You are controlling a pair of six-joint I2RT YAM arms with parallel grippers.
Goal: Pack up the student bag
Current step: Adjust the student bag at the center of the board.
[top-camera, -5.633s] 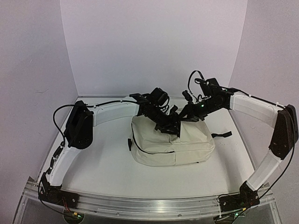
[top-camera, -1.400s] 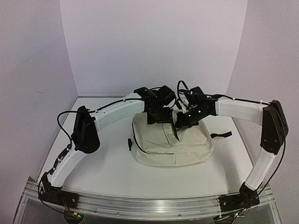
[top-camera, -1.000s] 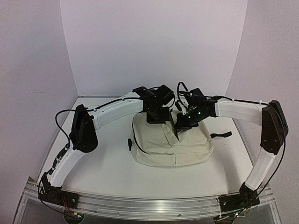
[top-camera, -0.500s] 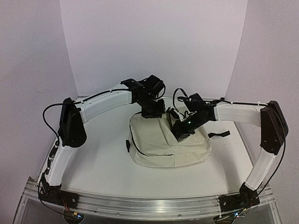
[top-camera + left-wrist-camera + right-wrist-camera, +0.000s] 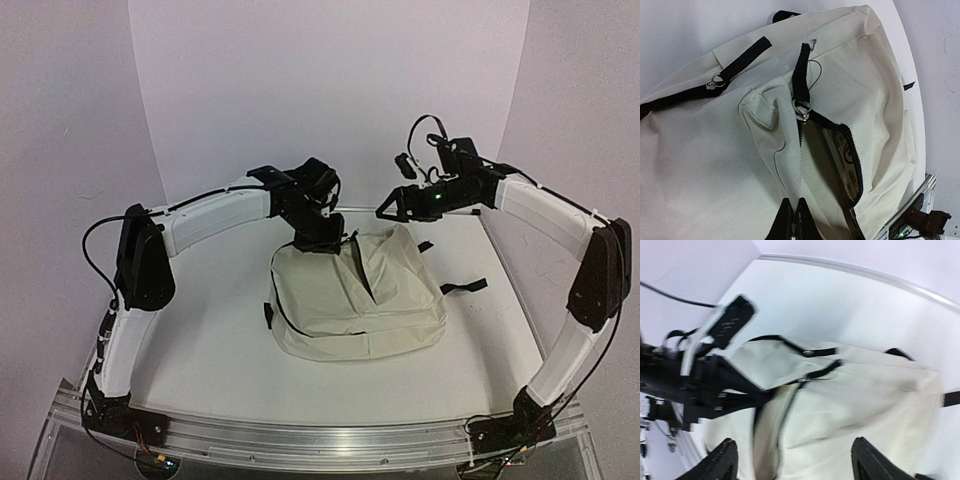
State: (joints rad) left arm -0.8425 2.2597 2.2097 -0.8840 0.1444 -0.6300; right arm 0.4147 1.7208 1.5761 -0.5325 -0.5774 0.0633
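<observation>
The cream student bag (image 5: pixel 350 300) lies in the middle of the table, its black main zipper (image 5: pixel 852 160) partly open. A printed flat item (image 5: pixel 844 152) shows inside the opening. My left gripper (image 5: pixel 326 240) is at the bag's back edge. In the left wrist view my left gripper (image 5: pixel 793 222) is shut on a fold of the bag's cream fabric beside the zipper. My right gripper (image 5: pixel 388 210) hangs above the bag's back right, clear of it. The blurred right wrist view shows my right gripper (image 5: pixel 795 465) open, with nothing between its fingers (image 5: pixel 722 460).
Black straps (image 5: pixel 465 287) trail from the bag's right side onto the white table (image 5: pixel 200 340). A second zipper pull (image 5: pixel 717 80) sits on the bag's outer pocket. White walls close in the back and both sides.
My right gripper has opened, let go at the zipper and risen back, off the bag. My left gripper has drawn the bag's edge slightly left and back.
</observation>
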